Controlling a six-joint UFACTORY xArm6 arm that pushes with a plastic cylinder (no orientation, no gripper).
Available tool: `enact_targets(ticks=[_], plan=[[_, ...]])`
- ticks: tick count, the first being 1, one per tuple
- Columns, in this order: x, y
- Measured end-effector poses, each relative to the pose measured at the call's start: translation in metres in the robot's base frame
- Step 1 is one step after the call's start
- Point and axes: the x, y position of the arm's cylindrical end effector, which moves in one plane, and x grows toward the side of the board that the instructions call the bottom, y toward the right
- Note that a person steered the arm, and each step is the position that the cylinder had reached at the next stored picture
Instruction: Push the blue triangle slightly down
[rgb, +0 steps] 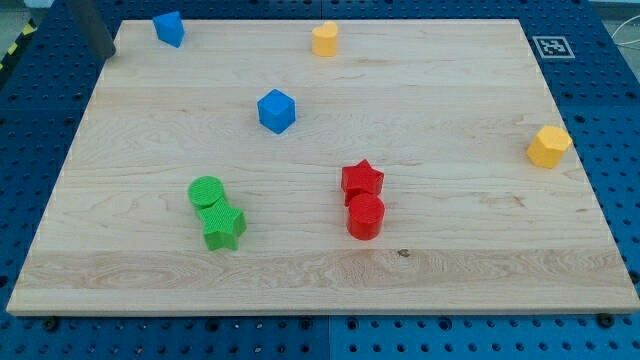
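The blue triangle (169, 28) lies near the board's top left corner. A dark rod comes down from the view's top left; my tip (102, 54) is at the board's top left corner, to the left of the blue triangle and slightly below it, with a clear gap between them. It touches no block.
A blue cube (277, 110) sits left of centre. A yellow block (324, 39) is at top centre and another yellow block (548, 146) at the right edge. A green cylinder (207, 192) touches a green star (224, 227). A red star (361, 180) touches a red cylinder (365, 216).
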Motion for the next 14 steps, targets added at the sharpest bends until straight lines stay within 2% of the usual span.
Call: enact_targets(ticks=[1,2,4,5,7,8,9,11,12,13,14], plan=[[-0.007,0.000],[-0.054,0.005],[-0.066,0.033],[-0.066,0.072],[-0.041,0.203],[-0.041,0.205],[-0.057,0.175],[-0.067,0.073],[-0.066,0.075],[-0.064,0.113],[-0.039,0.151]])
